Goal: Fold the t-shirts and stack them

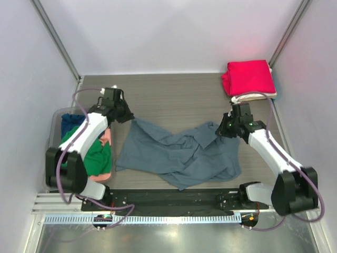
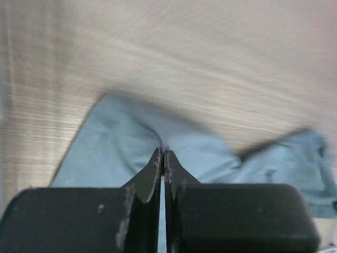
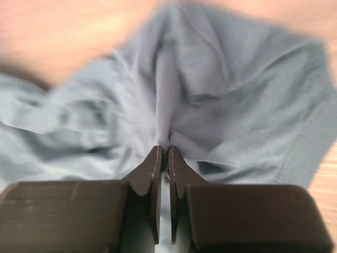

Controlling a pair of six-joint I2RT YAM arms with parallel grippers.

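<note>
The grey shirt [image 1: 179,153] lies crumpled mid-surface [image 1: 174,95]. The left hand [image 1: 128,117] pinches its 10 o'clock corner, and the right hand [image 1: 224,129] pinches a fold at its 2 o'clock edge. At the surface's 1 o'clock, a folded red shirt [image 1: 248,77] rests on a cream shirt [image 1: 253,97]. At 9 o'clock, a bin [image 1: 52,124] holds a green shirt [image 1: 95,155], a navy shirt [image 1: 68,122] and a pink shirt [image 1: 107,138].

Table [image 2: 210,63] and grey-blue shirt [image 2: 121,147] blurred in both my wrist views, green shirt [image 1: 97,158] in the bin [image 1: 54,118] half hidden by my left arm [image 1: 87,132], cream shirt [image 1: 255,97] mostly under the red shirt [image 1: 248,77]
</note>
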